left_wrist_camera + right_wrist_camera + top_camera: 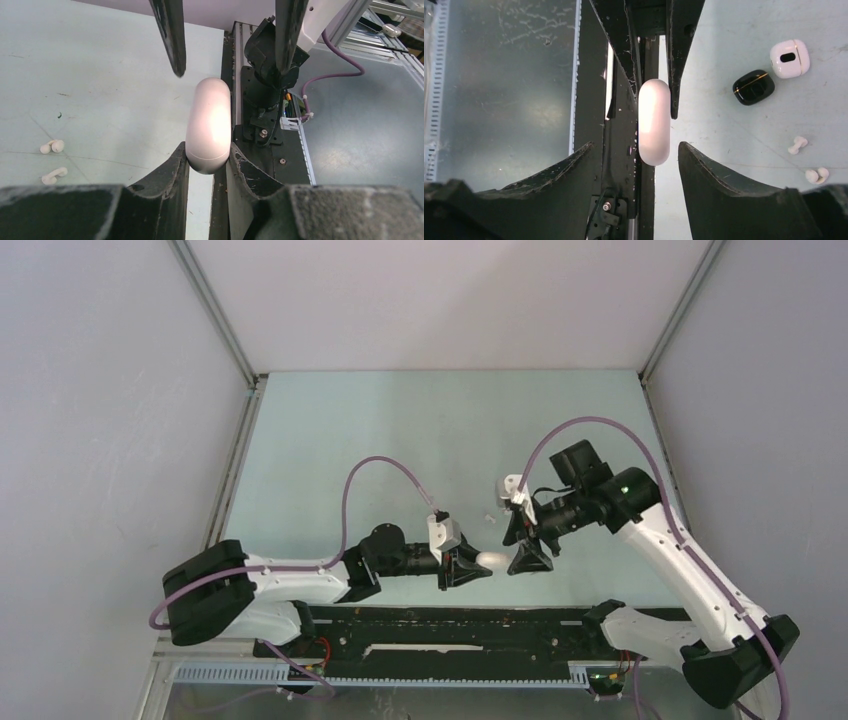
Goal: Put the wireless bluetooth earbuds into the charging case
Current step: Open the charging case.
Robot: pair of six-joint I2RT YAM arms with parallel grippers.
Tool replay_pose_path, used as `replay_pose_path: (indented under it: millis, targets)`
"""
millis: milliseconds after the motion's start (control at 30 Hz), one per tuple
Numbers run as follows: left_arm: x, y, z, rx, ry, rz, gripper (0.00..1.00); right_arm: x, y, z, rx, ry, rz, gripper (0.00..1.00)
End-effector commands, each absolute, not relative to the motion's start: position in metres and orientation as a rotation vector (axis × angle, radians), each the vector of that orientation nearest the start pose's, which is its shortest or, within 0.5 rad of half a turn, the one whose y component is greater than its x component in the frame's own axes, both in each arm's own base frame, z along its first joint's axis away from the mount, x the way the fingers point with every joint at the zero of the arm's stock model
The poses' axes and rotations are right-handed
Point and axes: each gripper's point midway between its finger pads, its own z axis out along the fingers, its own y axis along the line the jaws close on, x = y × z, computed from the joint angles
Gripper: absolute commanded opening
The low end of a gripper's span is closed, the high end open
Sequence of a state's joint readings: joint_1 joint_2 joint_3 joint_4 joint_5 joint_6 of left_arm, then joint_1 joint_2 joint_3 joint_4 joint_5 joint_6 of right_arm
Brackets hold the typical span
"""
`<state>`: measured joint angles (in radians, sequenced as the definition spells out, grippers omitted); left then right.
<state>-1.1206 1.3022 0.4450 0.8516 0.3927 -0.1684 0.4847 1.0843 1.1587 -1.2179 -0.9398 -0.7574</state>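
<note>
Left gripper (207, 152) has its fingers clamped on one end of the pill-shaped white charging case (208, 120), holding it up off the table (100, 75) near the near edge. The right gripper (636, 150) faces it from the other end, fingers spread wide on either side of the free end and touching nothing.

Score so far: nothing is in. The white earbuds (797, 144) lie loose on the table at 4 o'clock from the held case in the right wrist view. The case looks closed (glare washes out any seam), so I'd judge that opening it and seating both buds are all still to do.

At 2 o'clock a black case (753, 86) and a second white case (790, 58) sit side by side. The lower earbud is partly cut off by the right finger, and from overhead the held case is only a bright blob.
</note>
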Motion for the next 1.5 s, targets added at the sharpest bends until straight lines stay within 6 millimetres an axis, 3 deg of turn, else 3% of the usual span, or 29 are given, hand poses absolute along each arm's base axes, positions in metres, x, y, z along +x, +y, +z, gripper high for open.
replay_pose_path:
  millis: [0,200,400,600,967,1133,1300,1467]
  targets:
    - [0.105,-0.386,0.216,1.024,1.255,-1.313,0.0,0.127,0.205,0.218,-1.622,1.804,0.977,0.63]
    - [0.101,-0.384,0.226,1.03,1.227,-1.325,0.0,0.13,0.207,0.205,-1.622,1.885,1.009,0.63]
    - [0.095,-0.385,0.22,1.1,1.233,-1.273,0.0,0.137,0.213,0.201,-1.546,1.939,1.127,0.63]
    - [0.091,-0.385,0.212,1.127,1.246,-1.262,0.0,0.146,0.216,0.22,-1.442,1.924,1.246,0.63]
    - [0.096,-0.387,0.211,1.096,1.268,-1.256,0.0,0.138,0.214,0.223,-1.458,1.916,1.294,0.62]
    - [0.099,-0.386,0.209,1.064,1.289,-1.26,0.0,0.131,0.209,0.253,-1.462,1.818,1.305,0.63]
    - [0.102,-0.385,0.211,1.03,1.308,-1.261,0.0,0.156,0.191,0.259,-1.417,1.823,1.183,0.62]
    - [0.107,-0.368,0.207,0.963,1.353,-1.225,0.0,0.22,0.167,0.218,-1.235,2.062,0.964,0.45]
